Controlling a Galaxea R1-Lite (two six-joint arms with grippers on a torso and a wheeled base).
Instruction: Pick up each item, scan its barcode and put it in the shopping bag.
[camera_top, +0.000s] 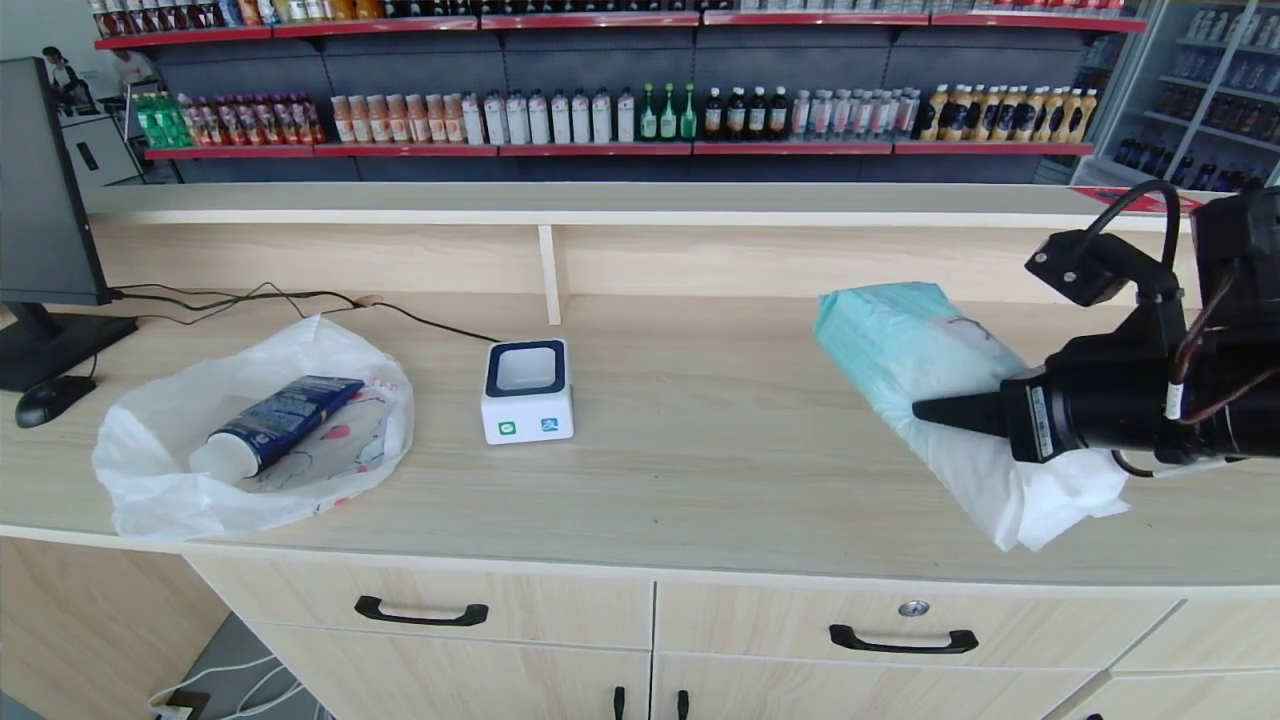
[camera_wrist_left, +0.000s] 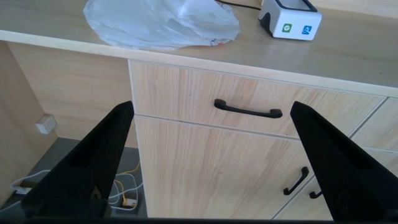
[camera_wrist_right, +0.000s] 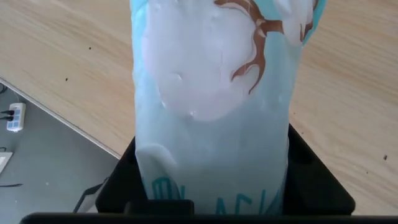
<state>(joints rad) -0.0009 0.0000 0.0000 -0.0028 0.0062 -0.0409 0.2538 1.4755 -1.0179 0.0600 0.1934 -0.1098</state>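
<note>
A pale blue and white soft pack (camera_top: 915, 345) lies slanted at the right of the wooden counter (camera_top: 700, 470). My right gripper (camera_top: 935, 415) is shut on its near half; in the right wrist view the pack (camera_wrist_right: 211, 93) sits squeezed between the black fingers (camera_wrist_right: 121, 180). At the counter's left, a white shopping bag (camera_top: 150, 450) lies open with a dark blue tube (camera_top: 275, 420) inside. A white barcode scanner (camera_top: 527, 390) stands between bag and pack. My left gripper (camera_wrist_left: 211, 109) hangs open below the counter edge, facing the drawer front (camera_wrist_left: 205, 137), with the bag (camera_wrist_left: 161, 25) and scanner (camera_wrist_left: 291, 17) above it.
A monitor (camera_top: 45, 190) and a mouse (camera_top: 50, 398) stand at the far left, with cables (camera_top: 250, 297) running to the scanner. A raised ledge (camera_top: 600, 215) bounds the counter's back. Drawers with black handles (camera_top: 420, 612) lie below.
</note>
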